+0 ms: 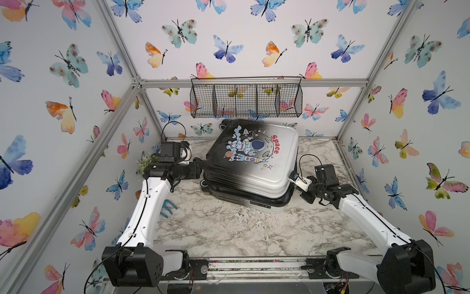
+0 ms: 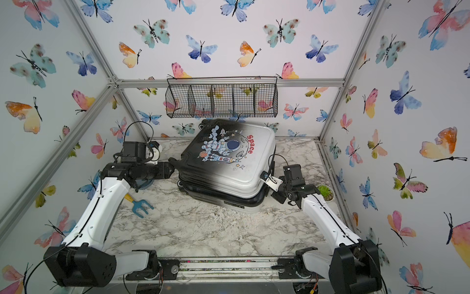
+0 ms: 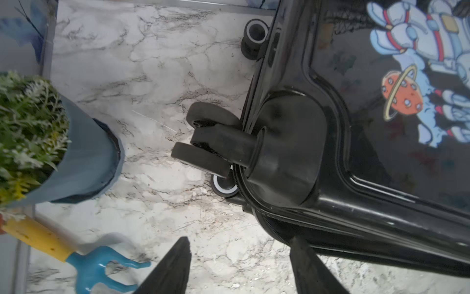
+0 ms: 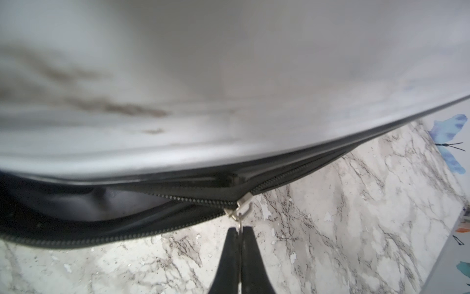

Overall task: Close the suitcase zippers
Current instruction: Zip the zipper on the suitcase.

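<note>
The suitcase (image 1: 251, 163) (image 2: 229, 163) lies flat on the marble table, astronaut side up, its shell fading from black to white. My left gripper (image 3: 241, 240) (image 1: 201, 166) stands open at the black wheel corner with only table between its fingers; one fingertip (image 3: 297, 244) overlaps the case's edge. There the zipper band (image 3: 269, 216) runs past a black wheel (image 3: 201, 150). My right gripper (image 4: 240, 238) (image 1: 292, 177) is shut on the metal zipper pull (image 4: 241, 206) at the white corner. On one side of the pull the zippers (image 4: 127, 236) gape apart; on the other side they are joined.
A blue pot with a leafy plant (image 3: 84, 157) and a blue hand rake with a yellow handle (image 3: 96, 264) (image 2: 140, 206) lie by the left arm. A small green plant in a white pot (image 2: 324, 191) sits behind the right arm. A wire basket (image 1: 245, 99) hangs on the back wall.
</note>
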Controlling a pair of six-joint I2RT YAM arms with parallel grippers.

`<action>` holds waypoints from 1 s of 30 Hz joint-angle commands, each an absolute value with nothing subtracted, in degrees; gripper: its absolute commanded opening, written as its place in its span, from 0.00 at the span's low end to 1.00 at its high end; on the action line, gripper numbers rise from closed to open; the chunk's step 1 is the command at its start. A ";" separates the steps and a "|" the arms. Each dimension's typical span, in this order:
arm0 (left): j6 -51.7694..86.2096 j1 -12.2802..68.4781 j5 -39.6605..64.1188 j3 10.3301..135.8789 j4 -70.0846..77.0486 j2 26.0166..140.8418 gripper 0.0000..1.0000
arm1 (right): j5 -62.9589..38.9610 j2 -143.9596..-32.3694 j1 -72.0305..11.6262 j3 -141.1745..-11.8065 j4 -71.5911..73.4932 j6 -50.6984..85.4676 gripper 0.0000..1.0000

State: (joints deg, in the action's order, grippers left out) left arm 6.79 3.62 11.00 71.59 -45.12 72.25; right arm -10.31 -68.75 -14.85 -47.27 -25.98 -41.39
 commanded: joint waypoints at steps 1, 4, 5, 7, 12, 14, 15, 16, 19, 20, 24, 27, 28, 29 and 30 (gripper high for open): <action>23.88 3.77 9.83 69.31 -37.73 70.55 0.65 | 5.23 -70.27 -13.14 -47.64 -28.35 -39.38 0.02; 35.17 3.80 10.76 68.63 -31.90 70.40 0.65 | 4.25 -70.73 -13.01 -47.64 -28.06 -38.82 0.02; 40.17 3.93 10.24 67.80 -29.93 70.52 0.65 | 3.96 -70.90 -13.05 -47.72 -28.12 -38.53 0.02; 48.97 3.92 8.05 67.28 -30.00 72.00 0.66 | 3.45 -71.02 -13.06 -47.94 -28.38 -38.07 0.02; 56.58 4.45 6.62 73.09 -36.96 78.83 0.70 | 2.74 -70.80 -13.04 -47.99 -28.61 -37.79 0.02; 58.20 4.73 5.66 74.82 -38.74 80.86 0.71 | 2.41 -70.75 -13.03 -48.07 -28.63 -37.63 0.02; 58.51 4.74 5.31 75.79 -38.82 81.94 0.72 | 2.21 -70.83 -13.02 -48.08 -28.56 -37.62 0.02; 59.00 4.75 4.50 77.07 -39.41 82.98 0.73 | 2.03 -70.84 -13.06 -47.99 -28.41 -37.45 0.02; 59.74 4.74 2.02 80.67 -44.17 87.04 0.76 | 1.33 -70.75 -13.01 -47.90 -28.68 -36.93 0.02; 59.77 4.72 0.87 82.03 -46.63 88.44 0.76 | 1.32 -70.71 -13.04 -47.86 -28.81 -36.83 0.02; 59.42 4.64 1.08 85.73 -49.23 93.99 0.75 | 0.68 -70.25 -13.00 -47.56 -28.85 -36.41 0.02; 59.68 4.60 1.71 88.31 -50.73 97.57 0.75 | 0.00 -70.32 -13.09 -47.55 -29.46 -35.71 0.02; 59.43 4.70 2.50 89.07 -50.36 98.41 0.74 | -0.24 -70.31 -13.07 -47.47 -29.64 -35.62 0.02; 59.40 4.81 3.53 89.36 -49.54 98.84 0.74 | -0.34 -70.23 -13.05 -47.38 -29.64 -35.55 0.02; 59.62 4.82 4.52 89.54 -48.71 99.14 0.73 | -0.42 -70.07 -13.05 -47.20 -29.62 -35.44 0.02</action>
State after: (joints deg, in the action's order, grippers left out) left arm 59.05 4.60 2.87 87.74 -47.00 98.17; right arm -10.59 -69.54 -14.22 -47.29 -24.62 -36.53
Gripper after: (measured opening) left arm 0.737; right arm 0.051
